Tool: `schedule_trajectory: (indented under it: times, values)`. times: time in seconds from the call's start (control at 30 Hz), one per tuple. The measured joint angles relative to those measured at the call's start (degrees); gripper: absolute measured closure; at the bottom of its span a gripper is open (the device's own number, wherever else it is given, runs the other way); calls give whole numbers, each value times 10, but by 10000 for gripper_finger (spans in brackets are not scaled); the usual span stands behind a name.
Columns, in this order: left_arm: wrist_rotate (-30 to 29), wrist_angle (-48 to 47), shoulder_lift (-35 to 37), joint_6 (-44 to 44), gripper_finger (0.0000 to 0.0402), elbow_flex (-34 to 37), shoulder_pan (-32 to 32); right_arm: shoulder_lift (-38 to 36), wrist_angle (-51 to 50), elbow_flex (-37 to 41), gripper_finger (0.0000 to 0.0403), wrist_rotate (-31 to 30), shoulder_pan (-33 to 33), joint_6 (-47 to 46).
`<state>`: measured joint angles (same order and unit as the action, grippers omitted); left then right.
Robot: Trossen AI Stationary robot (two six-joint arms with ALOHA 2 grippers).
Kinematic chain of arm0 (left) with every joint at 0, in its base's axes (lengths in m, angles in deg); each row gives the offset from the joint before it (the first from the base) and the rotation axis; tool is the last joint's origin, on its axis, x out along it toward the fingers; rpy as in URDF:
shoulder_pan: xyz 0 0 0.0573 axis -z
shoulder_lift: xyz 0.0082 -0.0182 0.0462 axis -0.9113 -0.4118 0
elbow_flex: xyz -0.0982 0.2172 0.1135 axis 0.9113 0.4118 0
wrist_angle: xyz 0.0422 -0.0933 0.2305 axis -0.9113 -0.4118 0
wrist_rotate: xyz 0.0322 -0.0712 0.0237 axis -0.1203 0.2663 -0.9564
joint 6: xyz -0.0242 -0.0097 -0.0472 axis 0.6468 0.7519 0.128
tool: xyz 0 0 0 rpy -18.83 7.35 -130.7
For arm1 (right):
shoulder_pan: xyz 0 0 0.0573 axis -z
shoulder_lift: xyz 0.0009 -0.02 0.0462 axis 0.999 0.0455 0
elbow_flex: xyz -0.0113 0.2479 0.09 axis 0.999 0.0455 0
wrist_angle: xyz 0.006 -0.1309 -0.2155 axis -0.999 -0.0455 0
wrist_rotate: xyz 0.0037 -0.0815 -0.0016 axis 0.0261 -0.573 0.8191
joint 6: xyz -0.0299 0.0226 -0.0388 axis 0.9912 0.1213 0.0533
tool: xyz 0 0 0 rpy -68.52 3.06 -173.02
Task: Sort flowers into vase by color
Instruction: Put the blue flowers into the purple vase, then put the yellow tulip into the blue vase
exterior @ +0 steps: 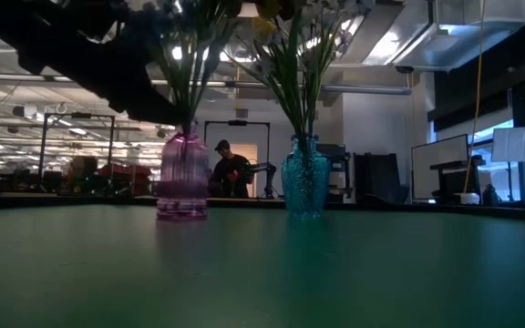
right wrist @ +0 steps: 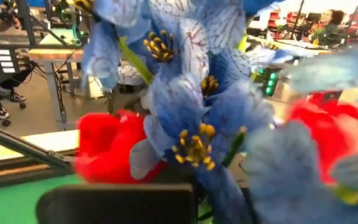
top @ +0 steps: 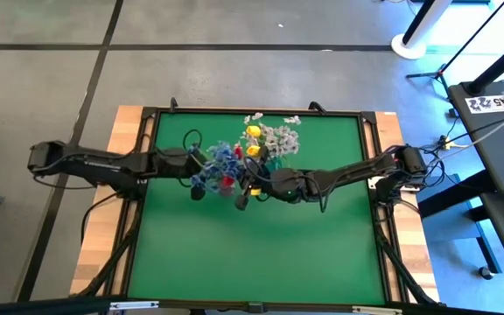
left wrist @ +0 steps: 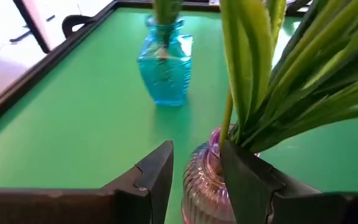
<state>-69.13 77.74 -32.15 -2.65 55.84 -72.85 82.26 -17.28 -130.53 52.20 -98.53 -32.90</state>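
Note:
A pink ribbed vase [exterior: 182, 178] stands on the green table and holds blue sprays [top: 220, 160] and red buds [top: 227, 181] on green stems [left wrist: 260, 93]. A teal vase [exterior: 305, 178], also seen in the left wrist view [left wrist: 165, 68], holds yellow buds [top: 253, 133] and white sprays [top: 280, 136]. My left gripper [left wrist: 196, 149] is open, with one finger in front of the pink vase's neck [left wrist: 211, 146] and the other off to one side. My right gripper [top: 245, 191] is just right of the blue and red blooms. Blue petals [right wrist: 191, 112] and red buds [right wrist: 107, 149] fill its wrist view. My left gripper comes at the pink vase's neck [left wrist: 215, 149] slanting down from the table's left. One finger [left wrist: 241, 177] lies close against the glass and the other [left wrist: 157, 177] stands off with a gap. Whether either finger touches the vase, I cannot tell.
The two vases stand side by side near the table's far middle. Green mat [top: 252, 254] lies open toward the near edge. A black frame [top: 374, 175] rims the table. Beyond the far edge, a person [exterior: 229, 171] stands in the room.

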Motion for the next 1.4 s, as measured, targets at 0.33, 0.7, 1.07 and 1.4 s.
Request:
schedule_trajectory:
  times: [0.33, 0.7, 1.07, 1.4]
  values:
    - [-18, 29, -17, 17, 269, 1, 72, 32, -13, -1, 391, -7, -2, -24]
    - [-29, 19, 5, 25, 269, 3, 100, 39, -110, -1, 377, 8, -1, -109]
    - [-66, -109, 169, 65, 269, 2, 112, -25, -162, 0, 187, 41, -2, -98]
    - [-13, -159, 274, 131, 269, 2, 144, -113, -188, 0, 104, 116, -30, -65]
